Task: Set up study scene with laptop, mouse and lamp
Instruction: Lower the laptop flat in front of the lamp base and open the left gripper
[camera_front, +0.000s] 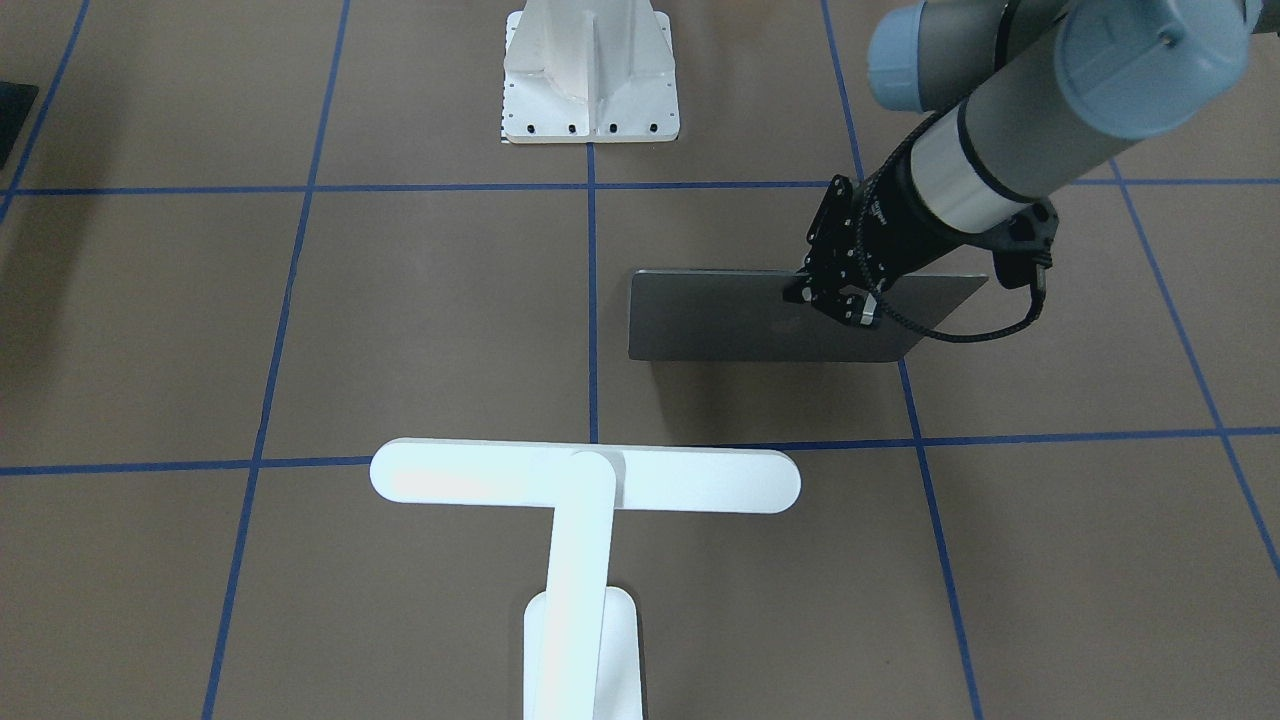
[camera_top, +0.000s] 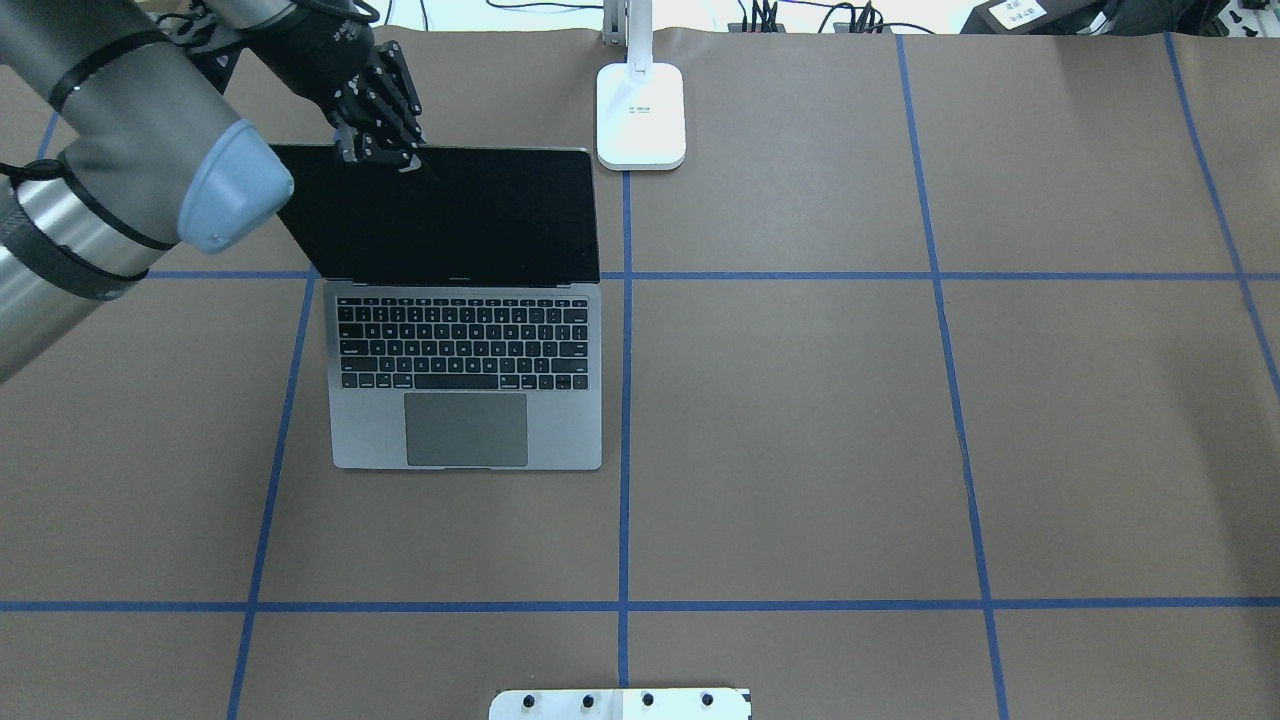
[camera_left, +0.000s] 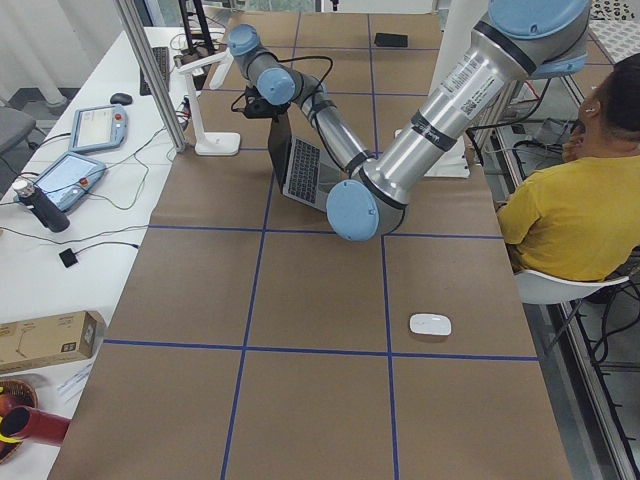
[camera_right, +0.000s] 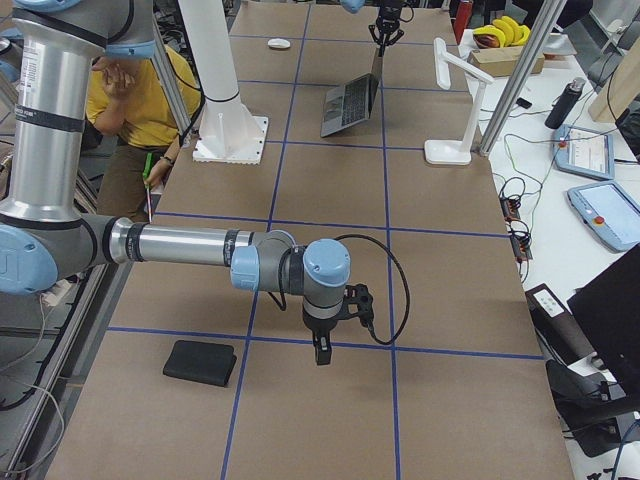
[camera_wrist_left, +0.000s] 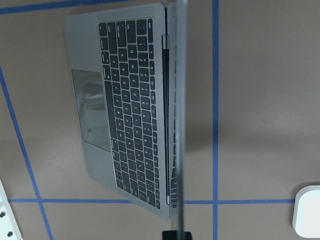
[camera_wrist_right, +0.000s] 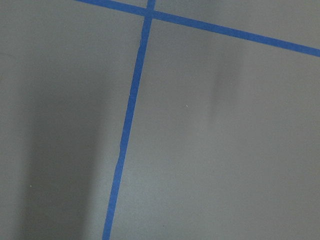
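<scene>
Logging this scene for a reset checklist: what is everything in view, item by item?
laptop: one, space-grey, open, left of the table's middle.
lamp: one, white, far edge, middle.
mouse: one, white, robot's left end.
mouse pad: one, black, robot's right end.
pedestal: one, white, robot's edge, middle.
table: one, brown, blue tape grid.
person: one, yellow shirt, seated on the robot's side.
left gripper: one, black, pinching the laptop lid's top edge.
right gripper: one, black, pointing down near the mouse pad; open or shut unclear.
</scene>
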